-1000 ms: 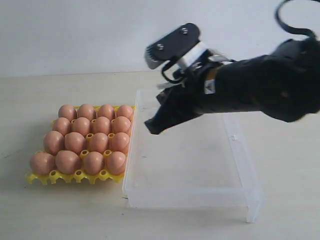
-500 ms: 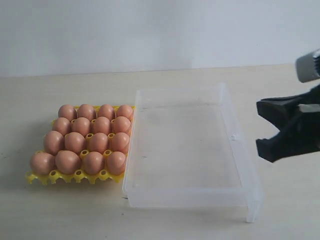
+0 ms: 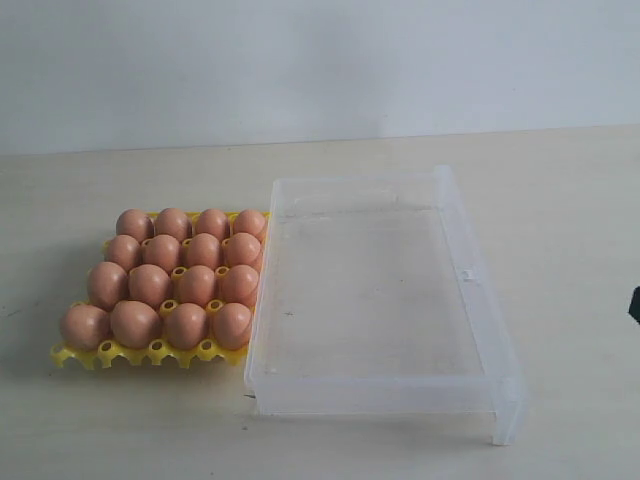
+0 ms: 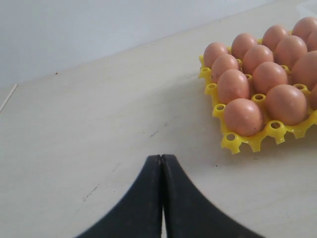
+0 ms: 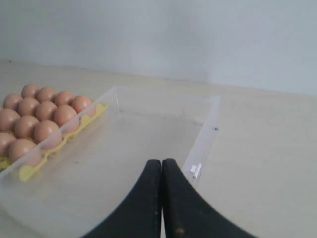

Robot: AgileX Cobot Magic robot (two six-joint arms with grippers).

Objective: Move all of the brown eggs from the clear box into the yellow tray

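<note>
A pale, matte table [image 3: 120, 420] runs back to a plain whitish wall [image 3: 300, 70], and on it we see two things side by side. The yellow tray [image 3: 130, 352] lies on the left of the exterior view, and the brown eggs [image 3: 197, 284] sit upright in its cups (four rows of four, by our count), so every egg we can find is in the tray. The clear box [image 3: 370, 395] lies just to the right of it, its long left wall so close to the tray's edge that we cannot tell whether they touch. In the left wrist view, the left gripper [image 4: 161, 158] has its black fingers [image 4: 141, 203] pressed together, with bare table under them and a corner of the tray nearby. In the right wrist view, the right gripper [image 5: 161, 162] likewise has its fingers [image 5: 185, 203] pressed together on nothing, with the box and tray ahead.
</note>
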